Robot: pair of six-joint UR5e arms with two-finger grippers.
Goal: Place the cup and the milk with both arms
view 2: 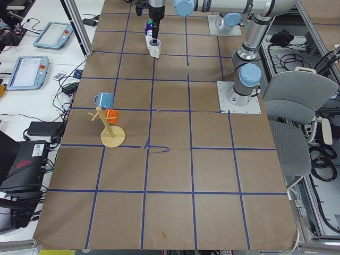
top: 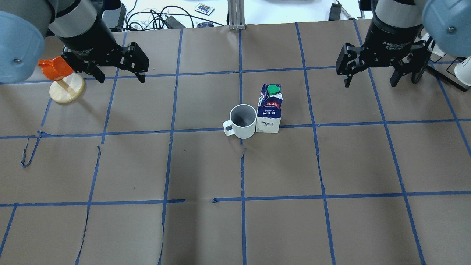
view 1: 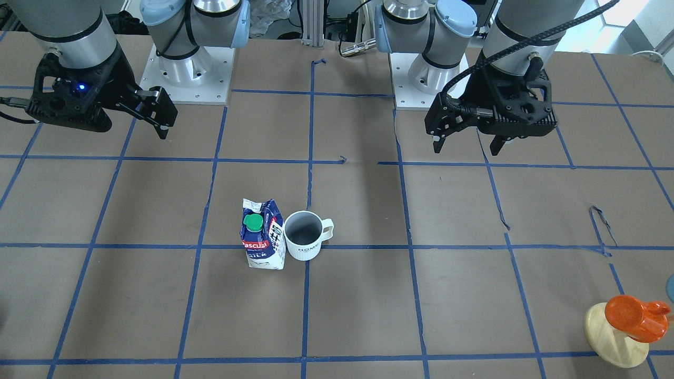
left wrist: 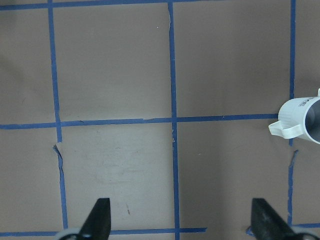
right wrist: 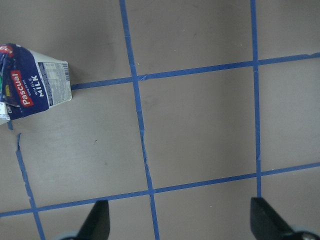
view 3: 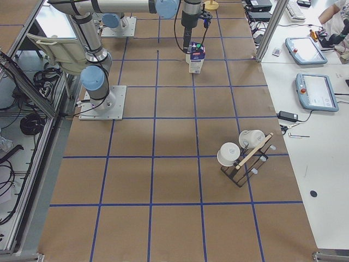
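Note:
The white cup (view 1: 304, 234) stands upright near the table's middle, touching or almost touching the blue-and-white milk (view 1: 261, 234) with its green cap. Both also show in the overhead view: cup (top: 243, 120), milk (top: 269, 110). My left gripper (top: 121, 78) hovers open and empty, far to the cup's left and back. My right gripper (top: 369, 82) hovers open and empty, to the milk's right and back. The left wrist view shows the cup (left wrist: 302, 120) at its right edge. The right wrist view shows the milk (right wrist: 32, 87) at its upper left.
An orange cup (top: 55, 69) hangs on a round wooden stand (top: 67, 88) well away from my left gripper. A black rack with white cups (view 3: 242, 155) stands at the table's right end. Blue tape lines grid the brown table (top: 206, 165).

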